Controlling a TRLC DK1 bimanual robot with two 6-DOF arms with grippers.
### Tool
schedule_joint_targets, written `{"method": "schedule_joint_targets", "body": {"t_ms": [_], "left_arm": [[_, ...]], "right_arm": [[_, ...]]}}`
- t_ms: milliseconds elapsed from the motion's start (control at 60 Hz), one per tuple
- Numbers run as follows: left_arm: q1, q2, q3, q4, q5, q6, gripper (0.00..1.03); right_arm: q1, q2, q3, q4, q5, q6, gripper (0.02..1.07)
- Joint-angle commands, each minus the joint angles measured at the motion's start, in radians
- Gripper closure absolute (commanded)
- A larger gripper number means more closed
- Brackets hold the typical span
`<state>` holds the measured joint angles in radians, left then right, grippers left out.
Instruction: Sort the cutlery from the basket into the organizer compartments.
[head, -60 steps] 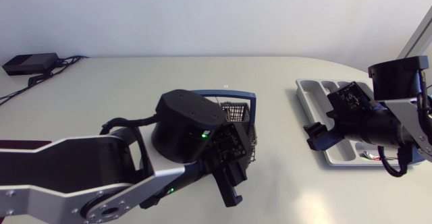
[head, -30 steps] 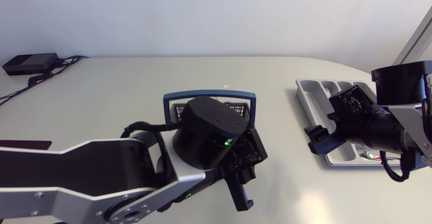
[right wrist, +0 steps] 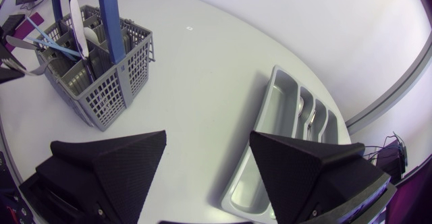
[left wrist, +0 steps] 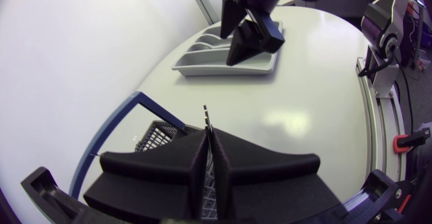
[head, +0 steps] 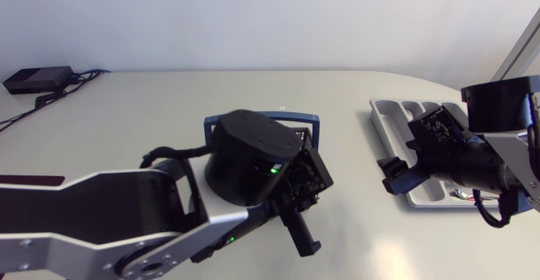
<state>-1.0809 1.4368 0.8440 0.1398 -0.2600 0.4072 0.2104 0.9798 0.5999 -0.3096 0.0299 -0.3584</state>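
— So, what is hard to make out?
— Mostly the basket (right wrist: 94, 75). From overhead my left arm (head: 126, 217) covers nearly all of it, and only the blue handle (head: 295, 117) shows behind the big black joint. The right wrist view has it whole: grey mesh, handle upright, white and pale blue cutlery (right wrist: 79, 28) standing inside.
— And the left gripper (left wrist: 210, 140)?
— Clamped tight on a thin piece of cutlery (left wrist: 206, 118), seen edge-on and poking up past the fingertips. Knife, fork or spoon, I cannot tell. It is close by the basket; whether over the rim or just past it, I cannot say either.
— The right gripper (right wrist: 208, 143)?
— Jaws spread wide, nothing between them, hanging at the organizer (right wrist: 282, 109) on its basket side. From above, my right arm (head: 489, 158) hides the tray's middle. Something small lies in one short compartment, too small to name.
— Room to move?
— A broad bare stretch of pale table (head: 152, 111) lies between basket and organizer, with more to the basket's left. The organizer sits near the table's rounded right end. A small black box (head: 34, 79) with cables sits at the far left corner.
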Motion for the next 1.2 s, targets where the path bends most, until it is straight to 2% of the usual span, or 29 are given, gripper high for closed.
{"method": "schedule_joint_targets", "body": {"t_ms": [0, 150, 233, 483, 617, 733, 750, 783, 933, 1183], "left_arm": [[0.019, -0.072, -0.022, 0.014, -0.013, -0.007, 1.00], [0.029, -0.145, -0.049, 0.014, 0.001, -0.016, 1.00], [0.039, -0.191, -0.059, 0.000, 0.042, -0.031, 1.00], [0.116, -0.243, -0.039, -0.094, 0.228, -0.123, 1.00], [0.147, -0.231, -0.028, -0.115, 0.280, -0.136, 1.00], [0.194, -0.217, -0.002, -0.158, 0.372, -0.174, 1.00], [0.216, -0.214, 0.009, -0.170, 0.415, -0.191, 1.00], [0.234, -0.213, 0.018, -0.183, 0.446, -0.209, 1.00], [0.308, -0.217, 0.070, -0.232, 0.574, -0.248, 1.00], [0.349, -0.289, 0.139, -0.295, 0.650, -0.271, 1.00]], "right_arm": [[0.015, -0.001, -0.026, 0.006, 0.011, 0.024, 0.18], [0.030, -0.001, -0.017, 0.003, 0.021, 0.030, 0.18], [0.037, -0.001, -0.008, -0.003, 0.022, 0.035, 0.18], [0.057, 0.002, 0.008, -0.011, 0.038, 0.036, 0.18], [0.060, 0.002, 0.005, -0.011, 0.038, 0.038, 0.18], [0.067, -0.010, 0.009, -0.025, 0.039, 0.036, 0.18], [0.073, -0.018, 0.011, -0.026, 0.039, 0.035, 0.18], [0.078, -0.032, 0.014, -0.037, 0.038, 0.032, 0.18], [0.098, -0.089, 0.043, -0.094, -0.070, 0.030, 0.18], [0.172, -0.138, 0.103, -0.160, -0.274, 0.026, 0.18]]}}
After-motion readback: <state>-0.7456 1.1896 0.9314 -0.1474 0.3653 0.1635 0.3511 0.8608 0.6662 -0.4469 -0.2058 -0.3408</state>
